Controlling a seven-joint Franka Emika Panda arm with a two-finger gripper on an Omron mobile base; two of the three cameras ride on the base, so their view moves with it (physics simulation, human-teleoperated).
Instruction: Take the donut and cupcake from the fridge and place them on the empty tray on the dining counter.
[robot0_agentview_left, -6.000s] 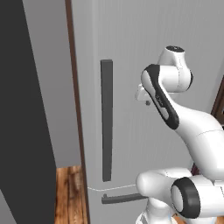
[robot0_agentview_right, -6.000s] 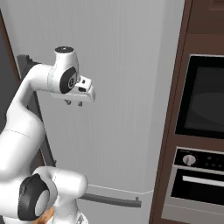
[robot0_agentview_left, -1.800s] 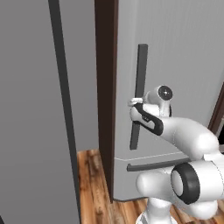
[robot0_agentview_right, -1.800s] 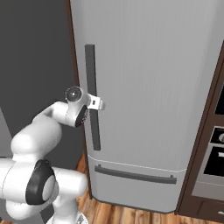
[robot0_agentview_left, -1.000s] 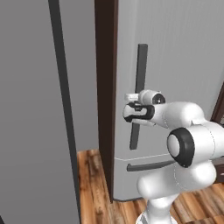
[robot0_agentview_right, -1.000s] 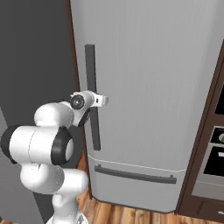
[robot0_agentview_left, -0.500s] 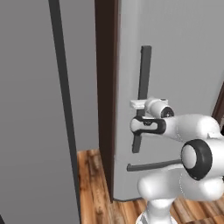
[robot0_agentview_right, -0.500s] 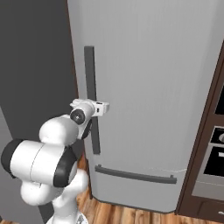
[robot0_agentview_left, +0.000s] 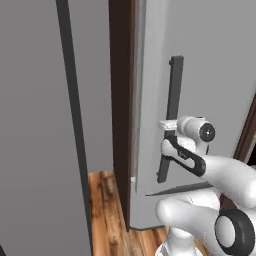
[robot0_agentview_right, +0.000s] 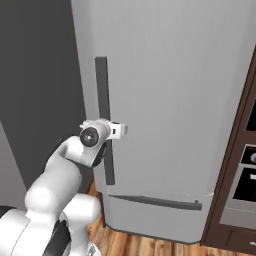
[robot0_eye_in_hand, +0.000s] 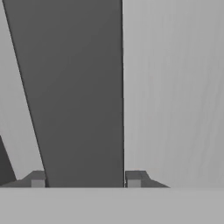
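Observation:
The light-grey fridge (robot0_agentview_right: 175, 100) stands right before me, its door carrying a long dark vertical bar handle (robot0_agentview_left: 175, 90) (robot0_agentview_right: 102, 85). My gripper (robot0_agentview_left: 167, 131) (robot0_agentview_right: 116, 130) is shut on that handle a little below its middle. In the hand view the dark handle (robot0_eye_in_hand: 78, 87) runs up between the two fingertips (robot0_eye_in_hand: 133, 178), which press on its sides, with my gripper (robot0_eye_in_hand: 85, 179) centred on it. The door's left edge (robot0_agentview_left: 136, 100) shows as a thin pale strip. Donut and cupcake are hidden behind the door. The tray and the dining counter are out of view.
A tall grey panel with a dark strip (robot0_agentview_left: 40, 125) stands to the left of the fridge. A dark brown cabinet with an oven (robot0_agentview_right: 245, 175) is to its right. The drawer's horizontal handle (robot0_agentview_right: 155, 201) sits below, above a wooden floor (robot0_agentview_left: 107, 210).
The jaws have closed on the fridge handle, and the hand has pulled the door slightly open. In the left base view the handle has shifted a little to the right.

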